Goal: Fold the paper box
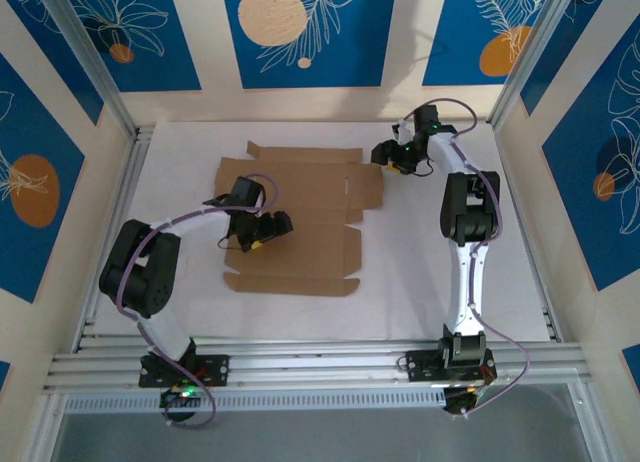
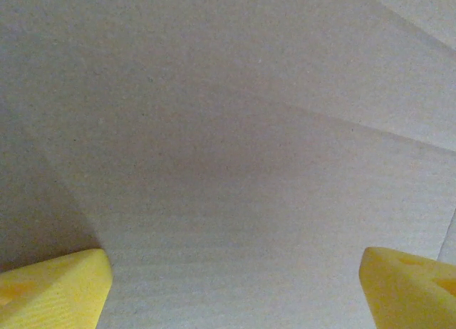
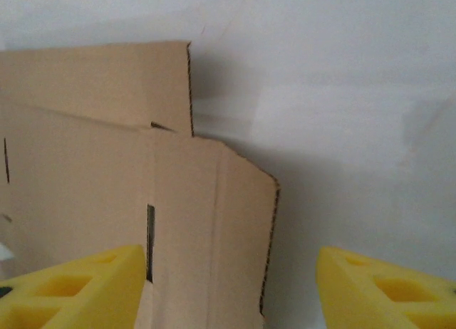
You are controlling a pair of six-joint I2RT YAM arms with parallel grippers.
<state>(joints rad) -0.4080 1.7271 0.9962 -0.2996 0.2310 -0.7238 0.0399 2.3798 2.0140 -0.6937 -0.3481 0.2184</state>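
The paper box (image 1: 300, 207) lies as a flat brown die-cut cardboard sheet in the middle of the white table. My left gripper (image 1: 264, 230) is low over the sheet's left-centre panel. In the left wrist view its yellow fingertips (image 2: 57, 290) stand wide apart just above bare cardboard (image 2: 228, 129), open with nothing between them. My right gripper (image 1: 391, 159) is at the sheet's far right flap. In the right wrist view it (image 3: 228, 290) is open, and the flap's right edge (image 3: 267, 243) and a slot (image 3: 150, 240) lie between the yellow fingers (image 3: 388, 286).
The white table (image 1: 420, 282) has bare room right of and in front of the sheet. Aluminium rails (image 1: 320, 362) run along the near edge, and frame posts (image 1: 105, 92) and patterned walls close in the sides and back.
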